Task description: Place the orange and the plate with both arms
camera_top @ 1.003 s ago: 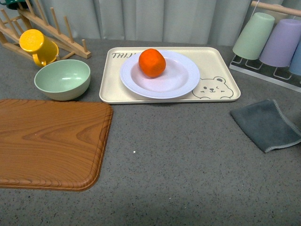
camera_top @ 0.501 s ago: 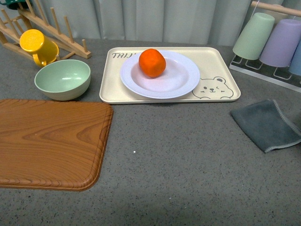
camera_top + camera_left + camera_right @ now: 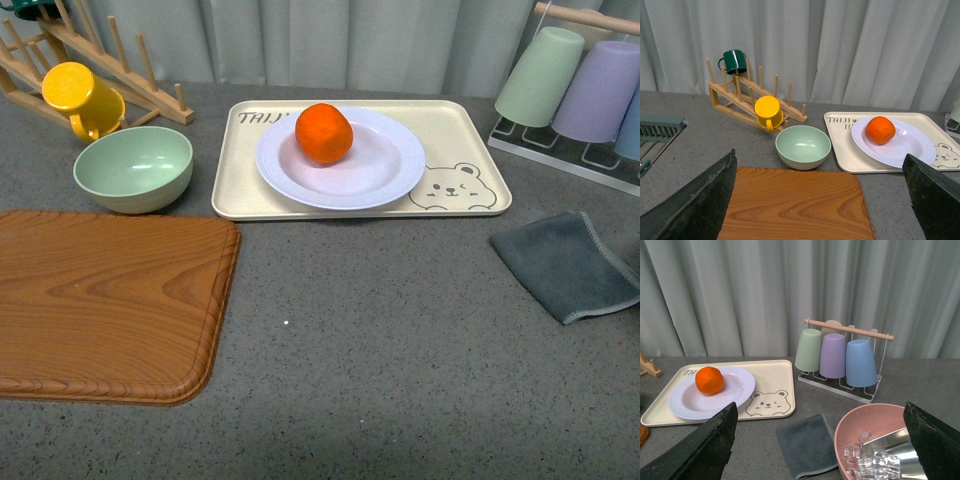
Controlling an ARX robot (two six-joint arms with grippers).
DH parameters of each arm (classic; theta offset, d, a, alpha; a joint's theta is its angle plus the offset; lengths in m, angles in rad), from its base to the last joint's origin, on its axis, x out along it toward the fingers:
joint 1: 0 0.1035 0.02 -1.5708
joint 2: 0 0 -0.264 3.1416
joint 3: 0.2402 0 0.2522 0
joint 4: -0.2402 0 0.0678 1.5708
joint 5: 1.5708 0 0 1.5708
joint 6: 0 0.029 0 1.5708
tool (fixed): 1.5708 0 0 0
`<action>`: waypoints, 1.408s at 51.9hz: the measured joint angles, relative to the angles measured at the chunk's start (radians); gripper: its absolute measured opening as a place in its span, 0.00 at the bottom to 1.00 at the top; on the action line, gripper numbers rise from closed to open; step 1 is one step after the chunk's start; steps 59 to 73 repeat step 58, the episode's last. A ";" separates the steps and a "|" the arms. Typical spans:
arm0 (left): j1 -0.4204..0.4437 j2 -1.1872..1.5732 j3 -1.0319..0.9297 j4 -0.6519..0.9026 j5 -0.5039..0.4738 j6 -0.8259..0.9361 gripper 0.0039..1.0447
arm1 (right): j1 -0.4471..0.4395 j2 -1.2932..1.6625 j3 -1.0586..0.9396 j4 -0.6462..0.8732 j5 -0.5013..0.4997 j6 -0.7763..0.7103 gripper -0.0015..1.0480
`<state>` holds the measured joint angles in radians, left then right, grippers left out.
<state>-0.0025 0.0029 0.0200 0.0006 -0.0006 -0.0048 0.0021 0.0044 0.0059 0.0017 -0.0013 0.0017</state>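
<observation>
The orange point(image 3: 323, 133) sits near the middle of the pale lavender-white plate point(image 3: 375, 170). The plate rests on the beige bear tray point(image 3: 468, 150) at the back middle of the table. Both also show in the left wrist view, orange point(image 3: 880, 130) on plate point(image 3: 912, 145), and in the right wrist view, orange point(image 3: 709, 380) on plate point(image 3: 737, 387). Neither arm shows in the front view. My left gripper point(image 3: 820, 200) is open and empty above the wooden board point(image 3: 795, 205). My right gripper point(image 3: 820, 440) is open and empty with the grey cloth point(image 3: 807, 445) ahead of it.
A pale green bowl point(image 3: 133, 168) and yellow mug point(image 3: 80, 98) on a wooden rack point(image 3: 120, 60) stand back left. A wooden board point(image 3: 105, 300) lies front left. A grey cloth point(image 3: 565, 265) and a cup rack point(image 3: 580, 90) are right. A pink bowl of ice point(image 3: 875, 440) is near the right gripper.
</observation>
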 joint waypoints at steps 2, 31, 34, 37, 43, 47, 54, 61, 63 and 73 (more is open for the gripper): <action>0.000 0.000 0.000 0.000 0.000 0.000 0.94 | 0.000 0.000 0.000 0.000 0.000 -0.001 0.91; 0.000 0.000 0.000 0.000 0.000 0.000 0.94 | 0.000 0.000 0.000 0.000 0.000 -0.001 0.91; 0.000 0.000 0.000 0.000 0.000 0.000 0.94 | 0.000 0.000 0.000 0.000 0.000 -0.001 0.91; 0.000 0.000 0.000 0.000 0.000 0.000 0.94 | 0.000 0.000 0.000 0.000 0.000 -0.001 0.91; 0.000 0.000 0.000 0.000 0.000 0.000 0.94 | 0.000 0.000 0.000 0.000 0.000 -0.001 0.91; 0.000 0.000 0.000 0.000 0.000 0.000 0.94 | 0.000 0.000 0.000 0.000 0.000 -0.001 0.91; 0.000 0.000 0.000 0.000 0.000 0.000 0.94 | 0.000 0.000 0.000 0.000 0.000 -0.001 0.91; 0.000 0.000 0.000 0.000 0.000 0.000 0.94 | 0.000 0.000 0.000 0.000 0.000 -0.001 0.91; 0.000 0.000 0.000 0.000 0.000 0.000 0.94 | 0.000 0.000 0.000 0.000 0.000 -0.001 0.91; 0.000 0.000 0.000 0.000 0.000 0.000 0.94 | 0.000 0.000 0.000 0.000 0.000 -0.001 0.91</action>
